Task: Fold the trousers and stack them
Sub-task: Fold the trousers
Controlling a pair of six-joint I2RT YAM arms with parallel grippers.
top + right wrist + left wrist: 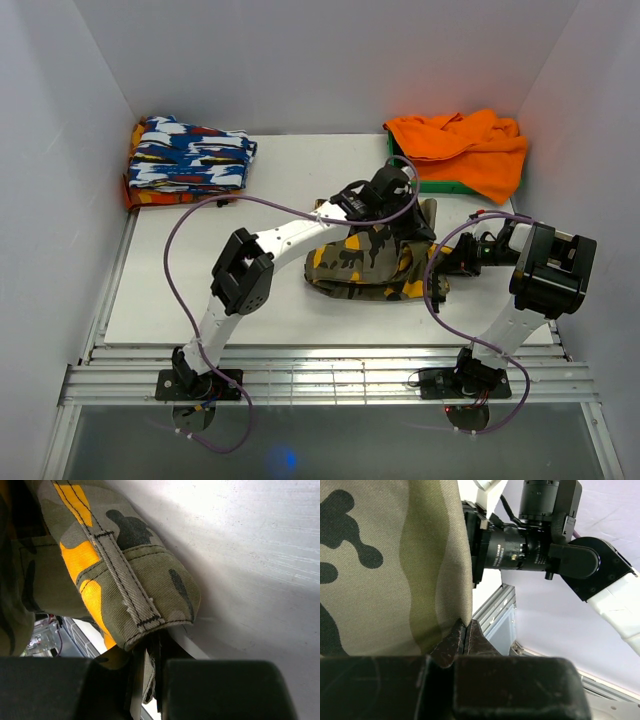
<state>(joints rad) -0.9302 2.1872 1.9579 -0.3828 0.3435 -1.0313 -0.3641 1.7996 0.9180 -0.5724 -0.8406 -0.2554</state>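
When viewed from above, shows the trousers (365, 262) bunched in a low camouflage heap on the white table (200, 300), a little right of centre. Pinched at the far edge by the left gripper (412, 212), fingers pressed together on an olive fold that rises straight from their tips in the left wrist view. Pinched at the right end by the right gripper (447, 262), fingers closed on the stitched waistband beside a belt loop (122, 582), with an orange blotch just alongside. Places the two grippers near each other, with the right arm's wrist joint (512, 555) just beyond the hanging cloth. Leaves a folded blue-white-red garment (190, 155) at the far left corner and an orange cloth (465, 145) at the far right, both well apart from the heap.
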